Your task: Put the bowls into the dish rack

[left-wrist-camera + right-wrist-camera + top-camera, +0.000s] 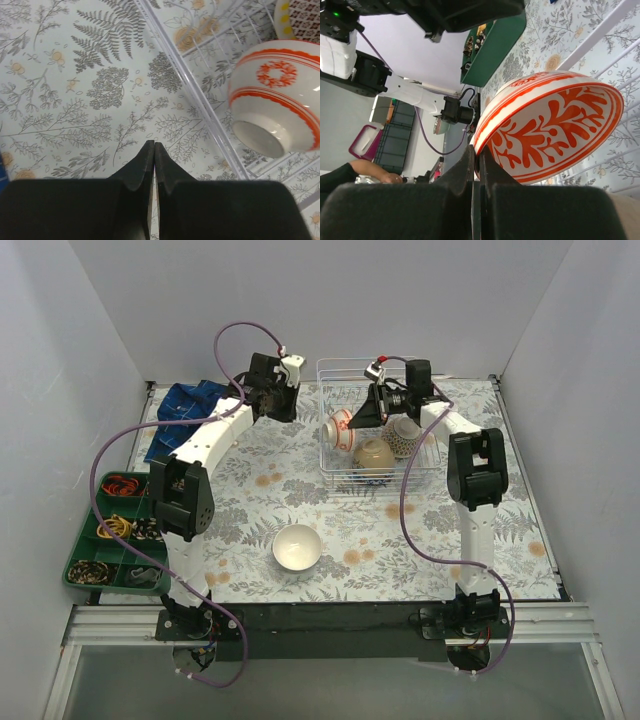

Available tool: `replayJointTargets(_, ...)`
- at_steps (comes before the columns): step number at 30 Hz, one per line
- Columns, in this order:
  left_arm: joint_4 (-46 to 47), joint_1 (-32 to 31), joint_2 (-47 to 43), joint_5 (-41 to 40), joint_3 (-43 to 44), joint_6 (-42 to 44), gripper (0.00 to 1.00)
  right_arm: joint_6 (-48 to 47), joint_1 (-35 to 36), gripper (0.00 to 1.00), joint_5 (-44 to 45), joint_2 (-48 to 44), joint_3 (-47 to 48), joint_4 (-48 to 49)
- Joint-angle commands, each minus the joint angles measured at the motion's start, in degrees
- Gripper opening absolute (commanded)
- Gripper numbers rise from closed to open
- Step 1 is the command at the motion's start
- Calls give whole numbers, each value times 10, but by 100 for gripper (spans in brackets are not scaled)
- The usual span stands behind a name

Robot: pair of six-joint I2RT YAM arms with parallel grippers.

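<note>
The white wire dish rack (pixel 425 475) stands at the back right of the table. My right gripper (pixel 363 420) is shut on the rim of a white bowl with orange pattern (pixel 340 430), holding it on edge inside the rack's left part; it fills the right wrist view (pixel 555 125). A tan bowl (pixel 374 455) and a patterned bowl (pixel 404 436) sit in the rack. A plain white bowl (pixel 297 547) sits on the table near the front. My left gripper (pixel 281 406) is shut and empty, hovering left of the rack (pixel 200 95), with the orange bowl (pixel 275 105) to its right.
A green compartment tray (pixel 115 532) with small items sits at the left edge. A blue cloth (pixel 195 400) lies at the back left. Grey walls enclose the table on three sides.
</note>
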Motion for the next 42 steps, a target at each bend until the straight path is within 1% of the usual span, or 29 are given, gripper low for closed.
replayJointTargets(1, -3, -2, -39, 67, 7, 24, 0, 126, 2, 1, -129, 16, 2, 200)
replayJointTargets(8, -19, -1, -22, 83, 23, 35, 0, 168, 3, 1, -123, 72, 36, 245)
replayJointTargets(13, -14, -1, -22, 127, 12, 54, 0, 196, 6, 1, -120, 93, 16, 292)
replayJointTargets(20, -5, -2, -16, 155, 10, 58, 0, 207, 6, 1, -102, 101, 8, 333)
replayJointTargets(24, -5, -2, -11, 164, 11, 58, 0, 197, 6, 17, -81, 101, 7, 330)
replayJointTargets(25, -5, -2, -11, 166, 11, 58, 0, 196, 6, 33, -79, 100, 4, 330)
replayJointTargets(26, -7, -2, -12, 165, 10, 57, 0, 197, 6, 37, -76, 99, -2, 330)
replayJointTargets(32, -7, -10, -22, 161, -7, 67, 0, 196, -8, 36, -58, 101, 8, 336)
replayJointTargets(38, 0, -17, -28, 153, -14, 67, 0, 190, -15, 35, -52, 103, 41, 340)
replayJointTargets(42, 11, -18, -31, 125, -13, 66, 0, 192, -15, 34, -43, 83, 55, 358)
